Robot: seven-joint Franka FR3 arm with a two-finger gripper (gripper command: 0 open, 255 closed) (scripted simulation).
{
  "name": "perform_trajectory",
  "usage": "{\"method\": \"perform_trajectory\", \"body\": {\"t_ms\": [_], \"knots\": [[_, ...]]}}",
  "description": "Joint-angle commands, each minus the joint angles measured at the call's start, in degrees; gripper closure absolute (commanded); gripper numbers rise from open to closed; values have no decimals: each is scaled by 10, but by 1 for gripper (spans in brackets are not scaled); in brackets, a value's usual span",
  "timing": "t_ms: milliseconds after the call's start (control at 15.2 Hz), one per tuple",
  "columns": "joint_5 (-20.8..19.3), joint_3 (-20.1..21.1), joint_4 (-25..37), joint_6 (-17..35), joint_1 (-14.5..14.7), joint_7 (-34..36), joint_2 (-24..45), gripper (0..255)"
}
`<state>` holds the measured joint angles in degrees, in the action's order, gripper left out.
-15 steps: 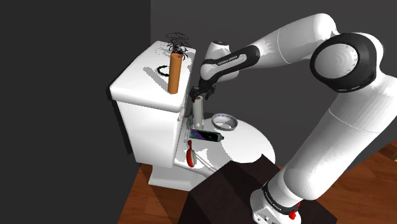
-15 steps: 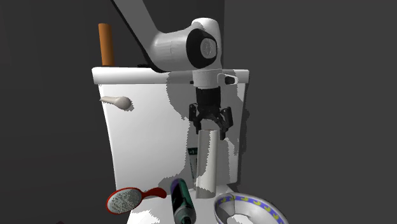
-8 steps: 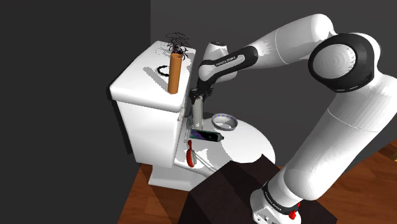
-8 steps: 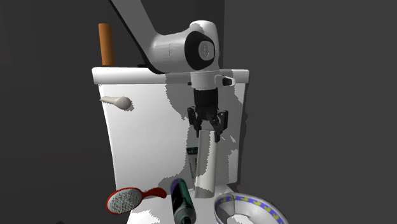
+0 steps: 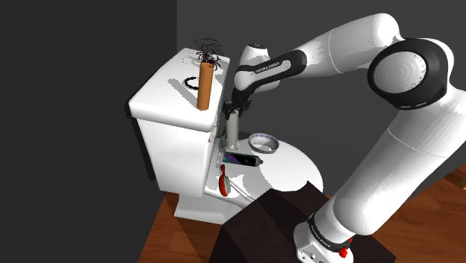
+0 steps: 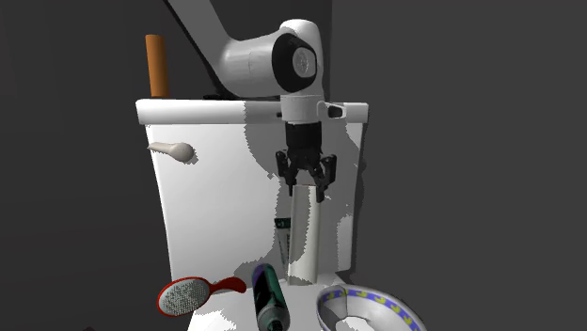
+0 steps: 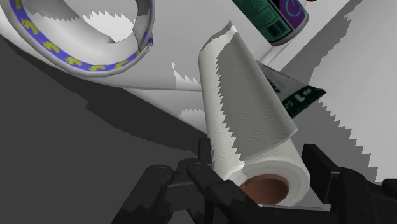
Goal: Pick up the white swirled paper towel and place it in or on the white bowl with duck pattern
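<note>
The white paper towel roll [image 6: 303, 235] stands upright in front of the toilet tank, above the closed lid. My gripper [image 6: 304, 184] is shut on its top end. In the wrist view the fingers [image 7: 205, 159] clasp the roll [image 7: 251, 127] at its brown core end. In the shoulder view the gripper [image 5: 231, 116] holds the roll [image 5: 232, 134] just left of the bowl. The white bowl [image 5: 263, 142] has a blue rim band with yellow ducks and sits on the toilet lid; the same bowl [image 6: 369, 310] [image 7: 83, 38] lies close beside the roll.
The white toilet tank [image 5: 170, 104] rises right behind the roll. An orange cylinder [image 5: 204, 86] and a black wiry thing [image 5: 207, 51] stand on top of it. A red hairbrush [image 6: 188, 295], a green-and-purple bottle [image 6: 269, 297] and a green-labelled packet [image 7: 298, 97] lie on the lid.
The fingers have shut on the top of the roll. The hand has since risen a little, and the roll has come up with it.
</note>
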<state>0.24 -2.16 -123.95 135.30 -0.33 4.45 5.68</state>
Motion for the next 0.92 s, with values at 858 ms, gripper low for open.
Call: {"method": "perform_trajectory", "body": {"t_ms": [858], "knots": [[-3,0,58,-110,1,2,-52,255]]}}
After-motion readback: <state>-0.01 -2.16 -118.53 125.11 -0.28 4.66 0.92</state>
